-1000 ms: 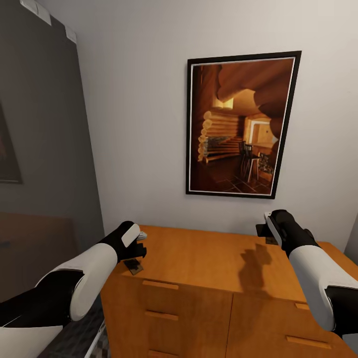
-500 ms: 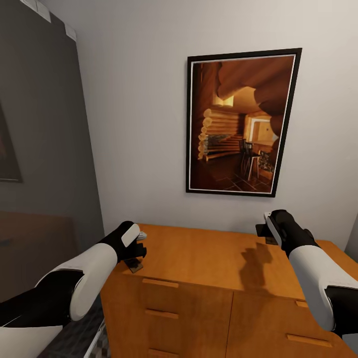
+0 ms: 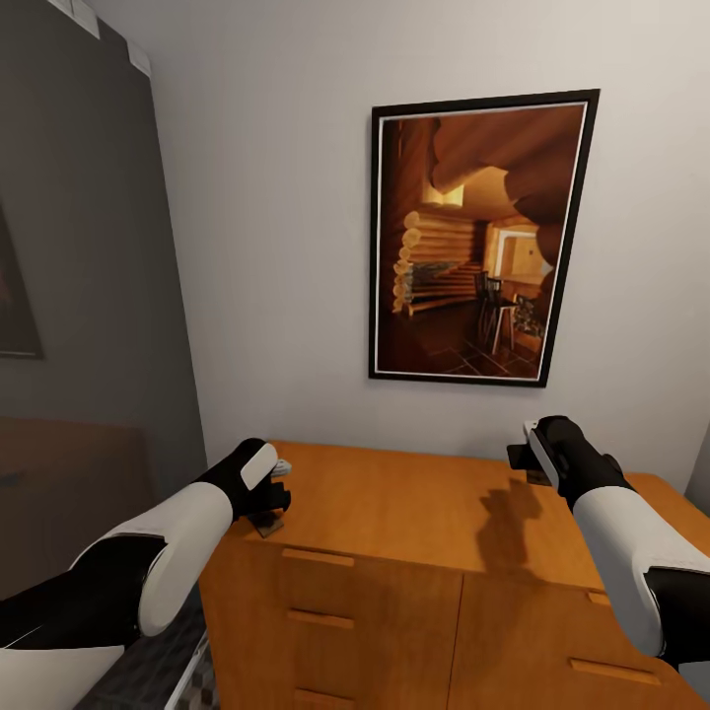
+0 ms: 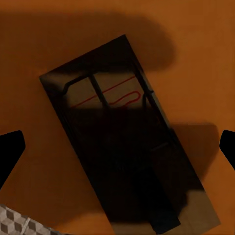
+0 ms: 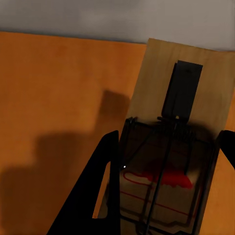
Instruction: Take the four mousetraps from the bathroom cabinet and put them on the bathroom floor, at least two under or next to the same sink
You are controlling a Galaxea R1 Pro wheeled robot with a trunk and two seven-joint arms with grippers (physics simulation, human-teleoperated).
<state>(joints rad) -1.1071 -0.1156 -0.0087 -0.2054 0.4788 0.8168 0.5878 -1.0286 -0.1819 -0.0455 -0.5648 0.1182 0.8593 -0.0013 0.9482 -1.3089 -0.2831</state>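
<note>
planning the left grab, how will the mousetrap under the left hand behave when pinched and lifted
The mousetrap looks like a thin flat wooden board, so it is probably stiff and light. Lying flush on the cabinet top, its edges may be hard to catch. Its dark metal wire parts could shift or snap if squeezed.

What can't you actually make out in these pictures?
- Head view: the right claw and anything it holds, hidden behind the arm's dark wrist.
- Left wrist view: the mousetrap has its near end lost in shadow and cut by the edge.
- Head view: the cabinet has its lower drawers cut off by the edge.
</note>
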